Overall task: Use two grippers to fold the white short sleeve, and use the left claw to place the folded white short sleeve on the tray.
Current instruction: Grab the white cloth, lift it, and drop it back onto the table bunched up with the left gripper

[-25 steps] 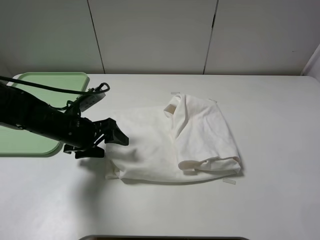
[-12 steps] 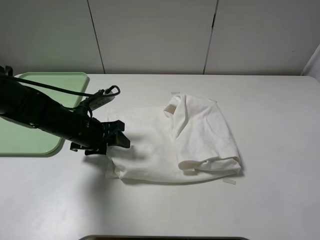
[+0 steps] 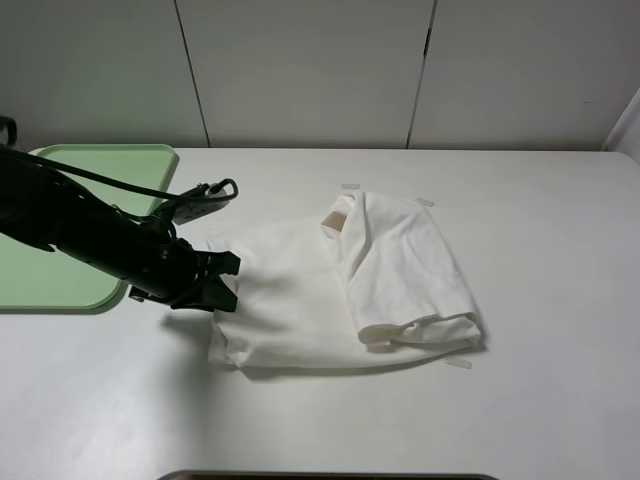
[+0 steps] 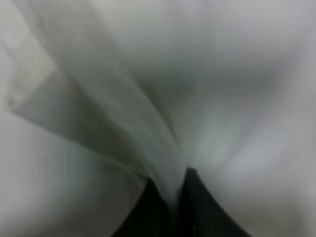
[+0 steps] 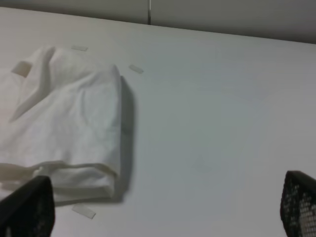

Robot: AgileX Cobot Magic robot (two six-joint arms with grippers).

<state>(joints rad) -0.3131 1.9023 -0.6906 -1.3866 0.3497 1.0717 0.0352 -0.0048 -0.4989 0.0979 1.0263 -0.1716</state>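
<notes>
The white short sleeve (image 3: 340, 285) lies folded in the middle of the table, with its right half doubled over. It also shows in the right wrist view (image 5: 64, 118). My left gripper (image 3: 222, 281) is at the shirt's left edge, low on the table. In the left wrist view its dark fingertips (image 4: 197, 207) are pinched on a fold of the white cloth (image 4: 148, 133). My right gripper (image 5: 168, 207) is open and empty, back from the shirt's right side and out of the high view. The pale green tray (image 3: 100, 165) lies at the far left, partly behind my left arm.
Small white tape strips (image 3: 457, 363) lie on the white table around the shirt, one near its back edge (image 3: 349, 186). A pale panelled wall runs behind the table. A dark edge shows at the bottom of the high view.
My left gripper has moved right and down onto the shirt's left edge and shut on the cloth. The shirt's left edge has bunched a little.
</notes>
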